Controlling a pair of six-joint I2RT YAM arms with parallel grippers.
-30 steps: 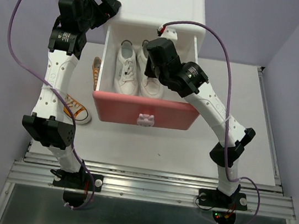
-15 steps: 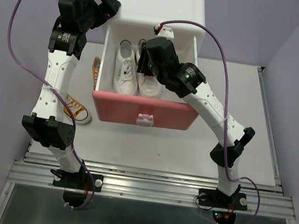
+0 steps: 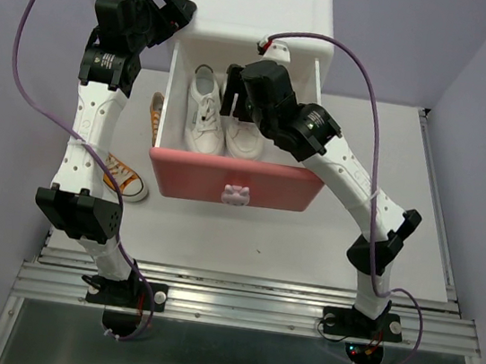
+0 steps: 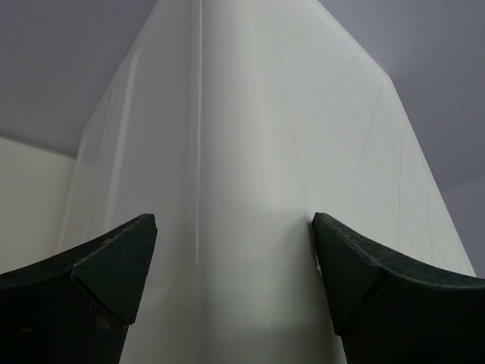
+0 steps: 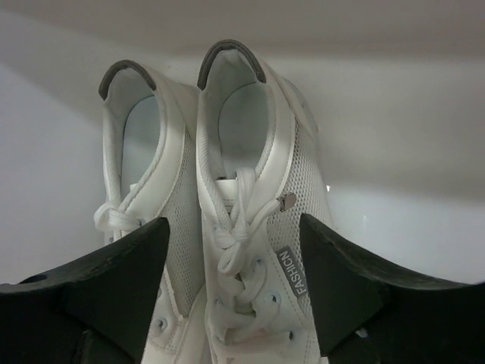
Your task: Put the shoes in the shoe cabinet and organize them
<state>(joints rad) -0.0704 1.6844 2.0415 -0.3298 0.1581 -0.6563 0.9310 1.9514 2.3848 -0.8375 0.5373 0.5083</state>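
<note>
Right now I'm hovering my right claw (image 5: pixel 235 254), jaws apart, astride the right one of the white sneakers (image 3: pixel 205 118), both lying heels-back in the open drawer (image 3: pixel 233 185). My left claw (image 4: pixel 233 227) is gaping around the cabinet (image 4: pixel 250 152) corner. The orange sneakers (image 3: pixel 124 179) are waiting on the counter (image 3: pixel 306 245) left of the drawer, nearer my left arm

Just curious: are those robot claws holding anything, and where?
Nothing held. Right gripper open astride white lace-up sneaker; left gripper open around corner of the white plastic cabinet.

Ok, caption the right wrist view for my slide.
Open right pincer over two white sneakers, side by side in the drawer.
</note>
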